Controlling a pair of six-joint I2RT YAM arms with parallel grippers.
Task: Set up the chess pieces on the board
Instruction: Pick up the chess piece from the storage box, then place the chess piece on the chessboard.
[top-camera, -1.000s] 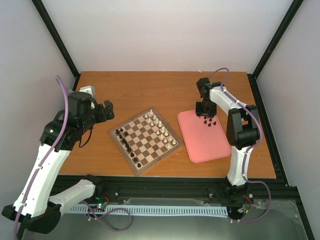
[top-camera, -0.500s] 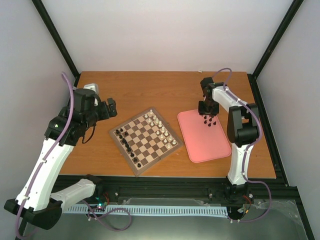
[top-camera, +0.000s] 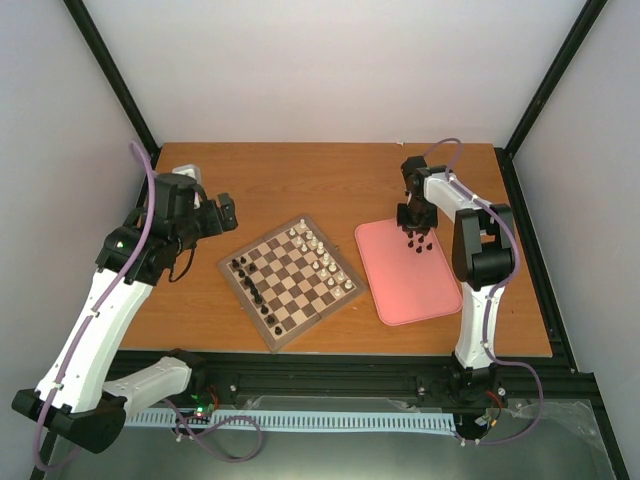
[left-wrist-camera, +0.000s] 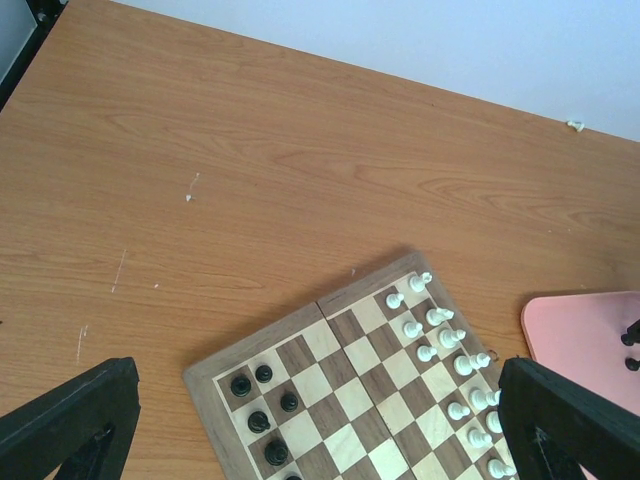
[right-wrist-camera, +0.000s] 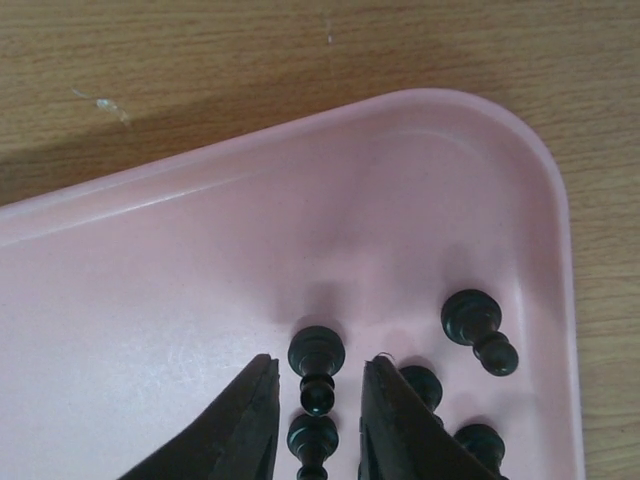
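at least five tiny black chess figures (right-wrist-camera: 478, 325) stand off the square wooden checkered chessboard (top-camera: 292, 282), on the pink rounded tray (top-camera: 412, 290) just right of the board. the right claw (right-wrist-camera: 318, 415) is down among them, its fingers slightly spread on either side of one upright figure (right-wrist-camera: 316, 362) with a sliver of gap on both sides, so i judge it is about to pinch, not yet gripping. on the board, a partial line of black figures (top-camera: 255, 288) fills part of its left edge, while small white figures (top-camera: 320, 255) sit in two rows along the opposite edge. by that, the job looks roughly half done for black: the tray's pieces have yet to cross to the board. the left claw (left-wrist-camera: 315, 395) hangs spread wide and empty above the wooden bench (top-camera: 300, 180), left of the board. no brand, label or readable writing shows anywhere.
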